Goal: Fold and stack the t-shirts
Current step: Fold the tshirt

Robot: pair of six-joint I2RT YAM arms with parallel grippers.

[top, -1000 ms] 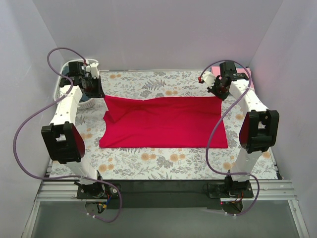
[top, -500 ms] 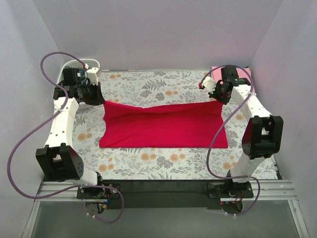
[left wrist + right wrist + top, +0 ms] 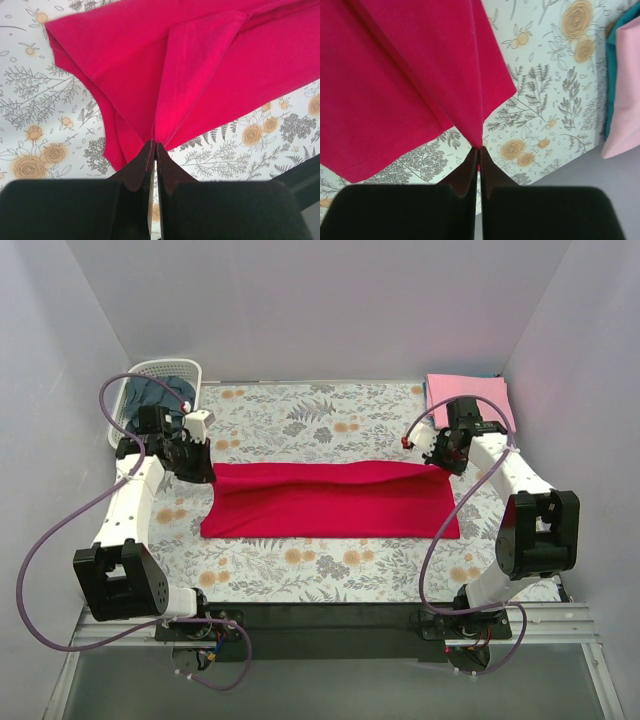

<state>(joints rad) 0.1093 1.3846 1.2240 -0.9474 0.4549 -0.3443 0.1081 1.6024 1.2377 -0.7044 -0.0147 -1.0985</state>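
From above, the red t-shirt [image 3: 330, 502] lies across the middle of the floral cloth [image 3: 300, 415], its far edge raised in a ridge between the two arms, one at each far corner of the shirt. The wrist views give what that view cannot. The left gripper [image 3: 153, 148] has its black fingers pressed together on a pinch of red fabric, a stitched hem running up from the tips. The right gripper [image 3: 480, 150] is clamped the same way on a pointed fold at the shirt's right side. The right wrist view also catches a strip of teal cloth [image 3: 611, 75] lying against the pink t-shirt [image 3: 626, 85], barely a sliver from above. Only the top view shows the white basket [image 3: 170, 363] at the far left corner and the dark blue t-shirt [image 3: 155, 392] bunched inside it; the pink one sits flat at the far right corner. The count: four shirts, one red, one pink, one dark blue, one teal; one basket; two arms. The grey floral cloth covers the table nearly edge to edge; a black rail [image 3: 330, 618] carries the arm bases along the near edge, and plain pale walls close in the left, far and right sides
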